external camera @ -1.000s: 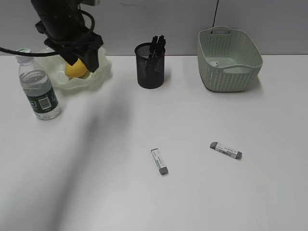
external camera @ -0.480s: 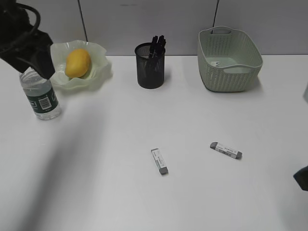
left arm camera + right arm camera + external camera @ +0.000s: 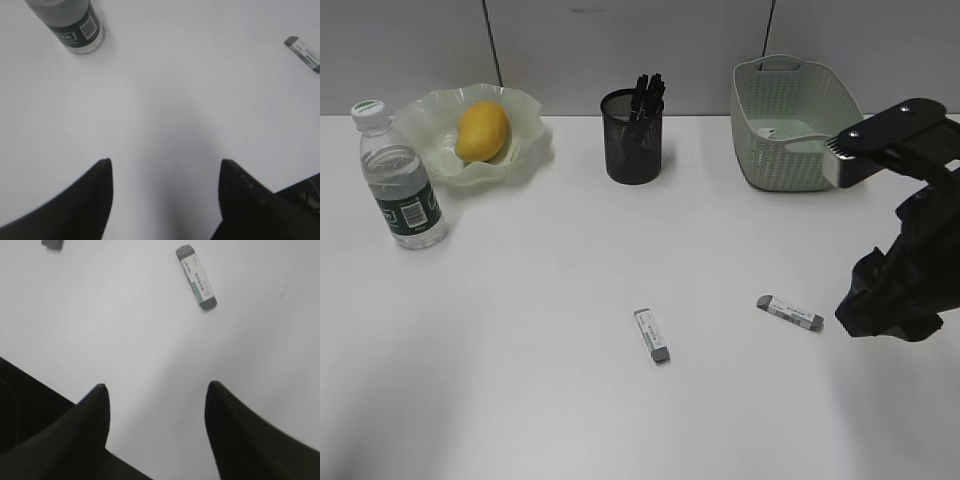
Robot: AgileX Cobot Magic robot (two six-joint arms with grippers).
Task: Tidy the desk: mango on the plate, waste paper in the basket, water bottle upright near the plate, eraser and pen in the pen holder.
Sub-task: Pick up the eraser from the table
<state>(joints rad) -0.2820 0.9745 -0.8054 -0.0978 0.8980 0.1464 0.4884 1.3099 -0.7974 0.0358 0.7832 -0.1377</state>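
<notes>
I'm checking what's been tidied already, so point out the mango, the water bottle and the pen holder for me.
mango (image 3: 481,131): exterior view, middle of the yellow fruit.
water bottle (image 3: 402,195): exterior view, on its clear body just above the dark green label.
pen holder (image 3: 632,140): exterior view, front of the black mesh wall.

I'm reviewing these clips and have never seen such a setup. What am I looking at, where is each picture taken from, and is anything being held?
A two-armed robot works at a white desk. One camera faces the desk; the other two sit on the wrists, looking past the fingers. The right gripper and left gripper are both open and empty. On the desk: a mango in a plate, an upright water bottle, a pen holder with pens, a basket, and two erasers.
</notes>
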